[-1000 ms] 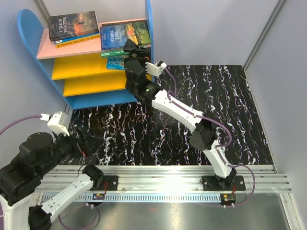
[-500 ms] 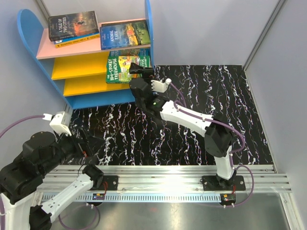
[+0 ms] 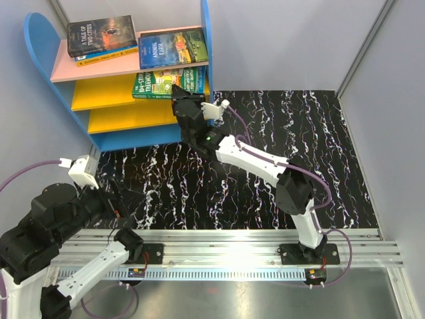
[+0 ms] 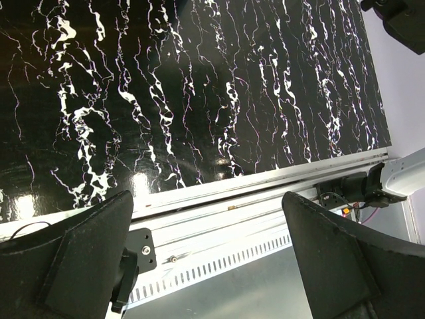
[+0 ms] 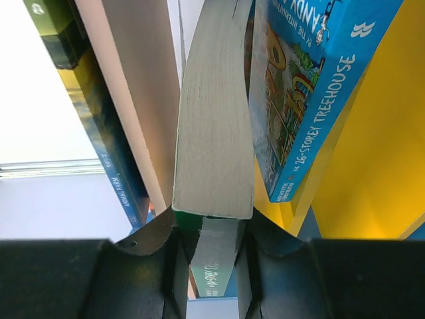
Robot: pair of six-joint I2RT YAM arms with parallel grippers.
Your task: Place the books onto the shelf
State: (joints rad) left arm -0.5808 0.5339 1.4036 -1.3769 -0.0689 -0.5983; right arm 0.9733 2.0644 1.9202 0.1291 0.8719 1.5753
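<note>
White-and-black jointed arms (image 3: pixel 247 154) — purple cables (image 3: pixel 26 167), matte black left claw (image 4: pixel 206 246)

A green paperback (image 3: pixel 158 85) is held above the upper yellow board (image 3: pixel 106 93) of a blue-sided bookcase (image 3: pixel 40 40). Its near edge is pinched between the fingers of the right pincer (image 5: pixel 211 232). Just beneath it, beside the pincer, lies a blue 26-Storey Treehouse book (image 5: pixel 299 86). Above the pincer, Animal Farm (image 3: pixel 172 48) lies flat on the pink top board (image 3: pixel 63 70). Further left, A Tale of Two Cities (image 3: pixel 101 34) tops another book (image 3: pixel 109 56).
</note>
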